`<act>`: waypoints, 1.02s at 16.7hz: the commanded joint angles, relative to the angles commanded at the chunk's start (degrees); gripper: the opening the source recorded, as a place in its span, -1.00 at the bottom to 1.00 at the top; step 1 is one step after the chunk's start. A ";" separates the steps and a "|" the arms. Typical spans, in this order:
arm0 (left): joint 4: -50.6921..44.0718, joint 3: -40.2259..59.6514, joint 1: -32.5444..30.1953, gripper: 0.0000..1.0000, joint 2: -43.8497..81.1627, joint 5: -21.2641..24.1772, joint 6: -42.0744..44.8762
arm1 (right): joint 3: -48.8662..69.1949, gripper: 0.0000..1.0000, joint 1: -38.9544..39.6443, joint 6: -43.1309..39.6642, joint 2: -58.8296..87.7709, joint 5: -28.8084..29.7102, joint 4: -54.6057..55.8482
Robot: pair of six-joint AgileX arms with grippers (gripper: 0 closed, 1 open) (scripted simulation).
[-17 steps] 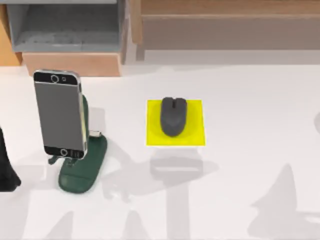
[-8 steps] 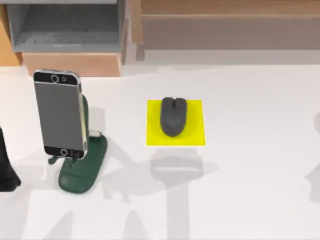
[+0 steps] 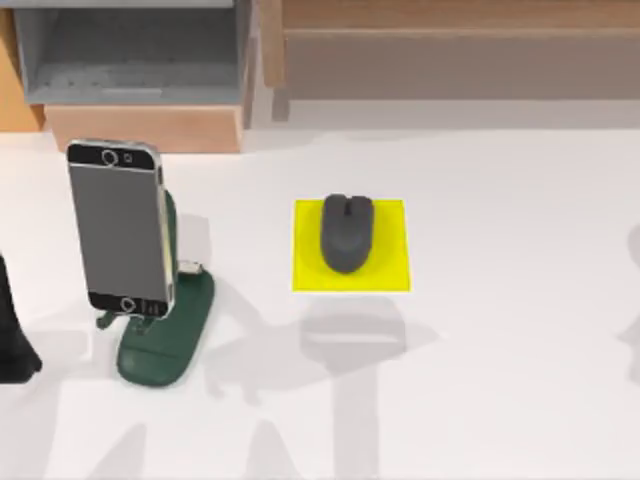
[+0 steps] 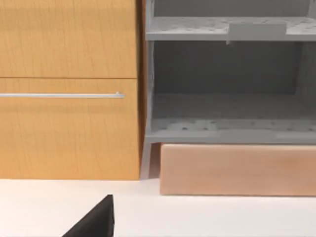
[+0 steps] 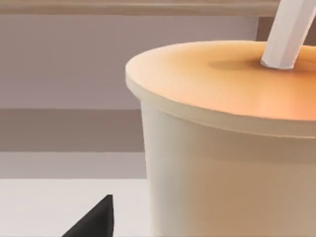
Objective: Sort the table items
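Here the mouse (image 3: pixel 346 233) sits on a yellow mat (image 3: pixel 388 270); smartphone (image 3: pixel 118 228) propped upright on a green stand (image 3: pixel 170 345).

Left arm (image 3: pixel 12 335) low at the table's left edge, only a dark tip of each gripper in wrist views

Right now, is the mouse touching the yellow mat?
Touching: the top view shows the mouse resting squarely on the yellow mat, within its edges.
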 joint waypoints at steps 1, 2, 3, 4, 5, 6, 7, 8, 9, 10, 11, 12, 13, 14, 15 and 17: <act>0.00 0.00 0.00 1.00 0.00 0.00 0.00 | 0.00 1.00 0.00 0.00 0.00 0.00 0.00; 0.00 0.00 0.00 1.00 0.00 0.00 0.00 | 0.00 1.00 0.00 0.00 0.00 0.00 0.00; 0.00 0.00 0.00 1.00 0.00 0.00 0.00 | -0.19 1.00 -0.17 -0.03 -0.16 0.09 -0.14; 0.00 0.00 0.00 1.00 0.00 0.00 0.00 | 0.02 1.00 -0.03 -0.04 -0.14 0.16 -0.28; 0.00 0.00 0.00 1.00 0.00 0.00 0.00 | 0.74 1.00 0.40 -0.03 -0.01 0.47 -0.80; 0.00 0.00 0.00 1.00 0.00 0.00 0.00 | 1.78 1.00 0.98 -0.03 0.21 0.99 -1.61; 0.00 0.00 0.00 1.00 0.00 0.00 0.00 | 2.99 1.00 1.62 -0.02 0.47 1.62 -2.55; 0.00 0.00 0.00 1.00 0.00 0.00 0.00 | 4.19 1.00 2.26 -0.03 0.73 2.26 -3.50; 0.00 0.00 0.00 1.00 0.00 0.00 0.00 | 5.21 1.00 2.80 -0.03 0.96 2.81 -4.31; 0.00 0.00 0.00 1.00 0.00 0.00 0.00 | 5.89 1.00 3.15 -0.03 1.11 3.16 -4.84; 0.00 0.00 0.00 1.00 0.00 0.00 0.00 | 6.06 1.00 3.24 -0.03 1.15 3.26 -4.98; 0.00 0.00 0.00 1.00 0.00 0.00 0.00 | 6.06 1.00 3.24 -0.03 1.15 3.26 -4.98; 0.00 0.00 0.00 1.00 0.00 0.00 0.00 | 6.06 1.00 3.24 -0.03 1.15 3.26 -4.98; 0.00 0.00 0.00 1.00 0.00 0.00 0.00 | 6.06 1.00 3.24 -0.03 1.15 3.26 -4.98; 0.00 0.00 0.00 1.00 0.00 0.00 0.00 | 6.06 0.85 3.24 -0.03 1.15 3.26 -4.98; 0.00 0.00 0.00 1.00 0.00 0.00 0.00 | 6.06 0.55 3.24 -0.03 1.15 3.26 -4.98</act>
